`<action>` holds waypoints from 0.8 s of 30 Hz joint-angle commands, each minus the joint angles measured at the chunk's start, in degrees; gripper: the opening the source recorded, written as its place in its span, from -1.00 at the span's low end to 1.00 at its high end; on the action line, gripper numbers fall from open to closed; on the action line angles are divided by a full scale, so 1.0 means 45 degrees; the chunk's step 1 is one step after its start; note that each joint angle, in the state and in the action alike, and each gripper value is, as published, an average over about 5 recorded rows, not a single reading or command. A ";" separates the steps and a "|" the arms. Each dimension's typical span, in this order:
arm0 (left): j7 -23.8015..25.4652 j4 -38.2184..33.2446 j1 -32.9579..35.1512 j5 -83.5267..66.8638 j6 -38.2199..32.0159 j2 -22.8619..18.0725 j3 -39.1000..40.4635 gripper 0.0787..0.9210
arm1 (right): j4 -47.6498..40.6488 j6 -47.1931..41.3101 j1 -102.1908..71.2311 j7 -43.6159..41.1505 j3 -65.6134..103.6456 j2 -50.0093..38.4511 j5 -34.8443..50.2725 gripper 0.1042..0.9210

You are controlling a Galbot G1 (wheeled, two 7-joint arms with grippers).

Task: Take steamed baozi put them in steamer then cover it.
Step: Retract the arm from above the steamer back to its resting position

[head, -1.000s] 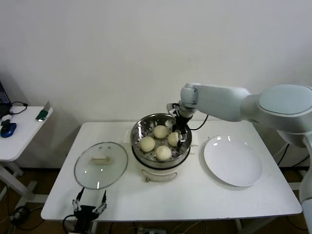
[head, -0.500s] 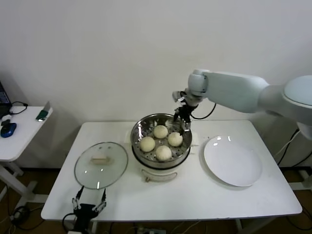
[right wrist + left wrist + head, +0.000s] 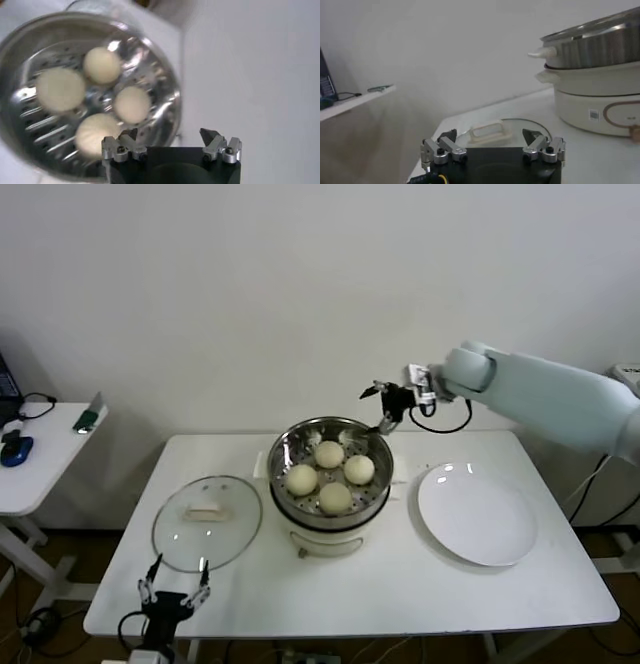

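The left gripper (image 3: 172,597) hung spread open and empty off the table's near edge, directly in front of the cover (image 3: 207,522), which lay flat on the table (image 3: 400,594) left of the steamer (image 3: 330,484), its white bar handle running left-right. That arm was plainly nearer. All four steamed baozi (image 3: 329,475) sat in the basket. The right gripper (image 3: 383,406), jaws wide and holding nothing, hovered above the steamer's far rim. Only the left wrist view showed the handle's side profile (image 3: 490,134).
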 commanded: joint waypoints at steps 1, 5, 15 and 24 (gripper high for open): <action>-0.0011 -0.0592 0.0212 0.0749 0.0092 -0.0162 -0.0093 0.77 | 0.1888 0.1647 -0.6466 0.4927 0.7804 -0.3149 -0.0882 0.76; -0.0037 -0.0849 0.0359 0.1132 0.0118 -0.0300 -0.0126 0.77 | 0.2572 0.1830 -0.8827 0.5663 1.0599 -0.3586 -0.1080 0.76; -0.0212 -0.1426 0.0103 0.3519 0.0491 -0.0584 -0.0242 0.77 | 0.5133 0.1316 -1.6455 0.8078 1.8289 -0.2716 -0.1957 0.76; -0.0004 -0.1476 -0.0544 1.0745 0.0880 -0.0217 -0.0556 0.77 | 0.6377 0.0467 -2.1249 0.8130 2.3041 -0.0383 -0.2803 0.76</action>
